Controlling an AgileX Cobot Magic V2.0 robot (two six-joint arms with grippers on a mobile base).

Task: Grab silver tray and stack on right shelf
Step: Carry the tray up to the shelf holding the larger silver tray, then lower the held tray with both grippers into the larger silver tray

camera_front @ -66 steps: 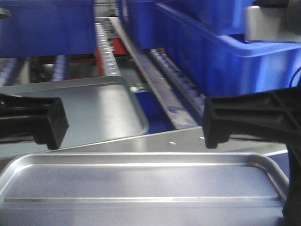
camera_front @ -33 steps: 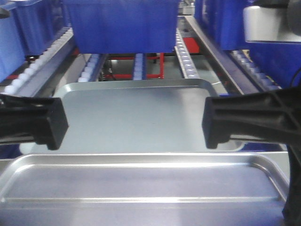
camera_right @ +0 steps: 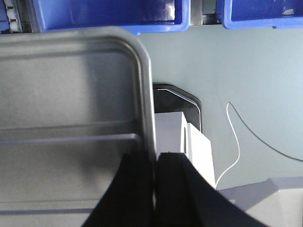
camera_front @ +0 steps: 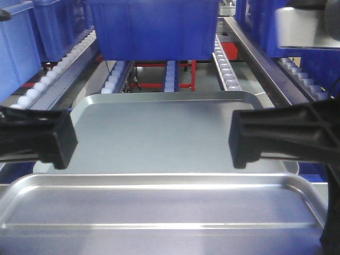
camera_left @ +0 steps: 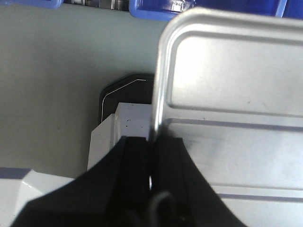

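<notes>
Now the silver tray (camera_front: 159, 207) sits low and close in the front view. It lies lengthwise across the frame with its raised ribs running side to side, carried between our two sets of fingers. From the left wrist we see the left fingers (camera_left: 135, 165) straddling the tray's left rim near a rounded corner, one black finger outside the rim and one over the base. From the right wrist, the right fingers (camera_right: 137, 189) straddle the opposite rim the same way. Beyond the tray lies the larger grey tray (camera_front: 159, 127) with its smooth base, and behind that a blue bin (camera_front: 154, 29) on roller lanes. The right shelf (camera_front: 303, 79) shows only at the right edge, as a lane of small pale rollers. The silver tray is not on it, but nearer to us and to its left.

Against half a second ago, tray and fingers keep their place in the front view. Everything behind them has slid a little to the right, the blue bin most plainly. A second ago the grey tray sat off to the left, and a flat steel bar lay just behind the silver tray.

Both sets of fingers are narrowed to a thin slit, no wider than the rim, and pressed onto it, so each grips the tray. A white block (camera_left: 118, 127) shows below the rim. We cannot tell whether it touches the tray.
</notes>
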